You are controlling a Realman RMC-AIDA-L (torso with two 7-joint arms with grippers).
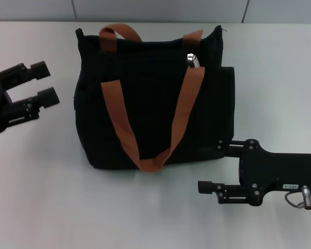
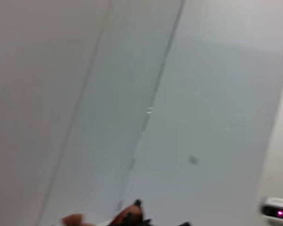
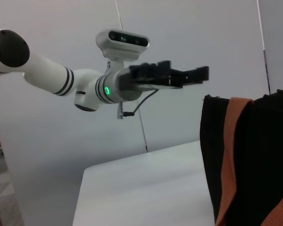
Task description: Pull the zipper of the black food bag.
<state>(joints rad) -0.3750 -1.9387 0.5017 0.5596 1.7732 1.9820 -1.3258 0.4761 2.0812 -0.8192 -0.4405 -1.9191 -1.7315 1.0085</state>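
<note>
In the head view, the black food bag point(image 1: 155, 98) is seen standing on the white table point(image 1: 52, 207), its long axis running from 9 to 3 o'clock, its opening toward 12. One orange-brown strap is draped down its front. The zipper point(image 1: 192, 59) is found near the bag's upper edge at about 1 o'clock, its silver tab pointing toward 5. The left gripper point(image 1: 45, 82) is held at 9 o'clock, apart from the bag, its fingers spread wide. The right gripper point(image 1: 212, 165) is placed at 5 o'clock, fingers wide apart, the upper one touching the bag's lower corner.

In the left wrist view, bits of the bag's top and straps and the right arm's camera are shown.

In the right wrist view, the bag's side point(image 3: 254, 160) and the raised left gripper point(image 3: 198, 75) are seen.
</note>
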